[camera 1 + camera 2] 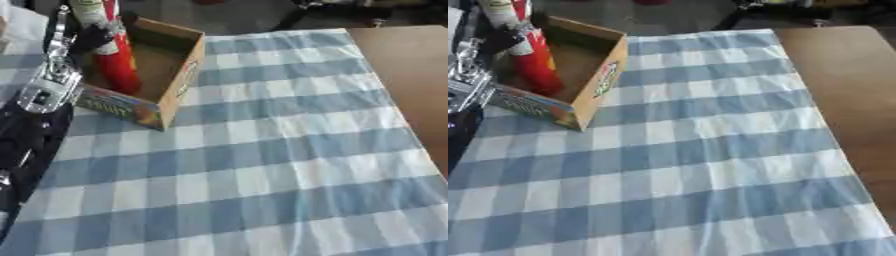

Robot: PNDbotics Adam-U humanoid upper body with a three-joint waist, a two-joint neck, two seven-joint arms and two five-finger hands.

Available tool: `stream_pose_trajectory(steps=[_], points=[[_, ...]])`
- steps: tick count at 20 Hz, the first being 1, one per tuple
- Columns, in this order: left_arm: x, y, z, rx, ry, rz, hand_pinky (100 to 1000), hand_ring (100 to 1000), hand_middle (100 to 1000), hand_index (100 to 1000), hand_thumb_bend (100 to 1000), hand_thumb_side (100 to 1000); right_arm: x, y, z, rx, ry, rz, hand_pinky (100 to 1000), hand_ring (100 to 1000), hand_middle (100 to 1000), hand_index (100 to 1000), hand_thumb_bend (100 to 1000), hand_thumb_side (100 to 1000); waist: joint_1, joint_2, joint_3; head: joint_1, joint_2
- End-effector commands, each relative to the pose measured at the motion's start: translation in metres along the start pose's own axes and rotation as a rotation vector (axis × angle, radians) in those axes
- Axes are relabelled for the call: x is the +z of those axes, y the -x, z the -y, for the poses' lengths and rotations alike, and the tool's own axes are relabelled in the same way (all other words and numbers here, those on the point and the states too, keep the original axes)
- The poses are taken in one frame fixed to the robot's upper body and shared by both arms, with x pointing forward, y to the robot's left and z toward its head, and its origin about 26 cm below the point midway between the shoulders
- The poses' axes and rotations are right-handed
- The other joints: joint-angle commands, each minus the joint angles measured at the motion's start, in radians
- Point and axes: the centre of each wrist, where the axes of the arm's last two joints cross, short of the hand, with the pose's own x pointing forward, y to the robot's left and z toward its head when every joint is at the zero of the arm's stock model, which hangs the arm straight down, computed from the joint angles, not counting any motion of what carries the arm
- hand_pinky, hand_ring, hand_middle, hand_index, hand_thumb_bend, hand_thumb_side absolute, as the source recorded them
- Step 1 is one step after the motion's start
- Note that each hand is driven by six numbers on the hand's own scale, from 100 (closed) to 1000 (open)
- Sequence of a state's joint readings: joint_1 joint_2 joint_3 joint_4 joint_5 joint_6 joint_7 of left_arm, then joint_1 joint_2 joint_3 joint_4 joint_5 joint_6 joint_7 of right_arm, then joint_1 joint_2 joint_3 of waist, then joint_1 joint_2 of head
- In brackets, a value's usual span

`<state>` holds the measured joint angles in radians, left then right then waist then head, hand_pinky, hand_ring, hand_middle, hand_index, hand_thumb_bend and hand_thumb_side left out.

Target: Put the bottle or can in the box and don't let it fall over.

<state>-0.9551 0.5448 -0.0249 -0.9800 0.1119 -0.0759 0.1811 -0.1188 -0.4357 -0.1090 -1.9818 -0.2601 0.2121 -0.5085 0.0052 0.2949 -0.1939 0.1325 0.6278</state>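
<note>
Left eye view: checked cloth [262,165] on brown table [411,75]; left robot hand [92,37] releasing bottle [118,65].

Soft, even daylight on the tablecloth [262,165]; both views blurry, shadows faint.

The tablecloth [262,165] is checked in pale blue and white over a brown table [842,75]. The box [171,65] is plain tan cardboard inside, with green, yellow and red print outside. The bottle [118,60] is red, its label seemingly white.
</note>
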Motion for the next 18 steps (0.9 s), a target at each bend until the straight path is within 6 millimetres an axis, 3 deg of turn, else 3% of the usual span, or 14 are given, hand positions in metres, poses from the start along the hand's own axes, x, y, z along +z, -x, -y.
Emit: stream_pose_trajectory(steps=[1, 8, 18], points=[[-0.004, -0.021, -0.022, -0.039, -0.031, 0.067, 1000, 1000, 807, 834, 1000, 243, -0.001, -0.006, 0.006, 0.020, 0.001, 0.028, 864, 1000, 901, 780, 100, 860, -0.003, -0.034, 0.011, -0.019, 0.022], [0.022, -0.020, -0.064, -0.074, -0.015, 0.138, 1000, 997, 805, 831, 997, 232, 0.001, -0.003, 0.012, 0.040, 0.027, 0.022, 864, 1000, 901, 779, 100, 855, -0.004, -0.053, 0.067, -0.075, 0.053], [0.061, -0.038, -0.113, -0.068, -0.144, 0.271, 1000, 973, 789, 823, 910, 198, 0.003, -0.001, 0.017, 0.051, 0.038, 0.021, 865, 1000, 902, 780, 100, 844, -0.027, -0.058, 0.088, -0.105, 0.057]])
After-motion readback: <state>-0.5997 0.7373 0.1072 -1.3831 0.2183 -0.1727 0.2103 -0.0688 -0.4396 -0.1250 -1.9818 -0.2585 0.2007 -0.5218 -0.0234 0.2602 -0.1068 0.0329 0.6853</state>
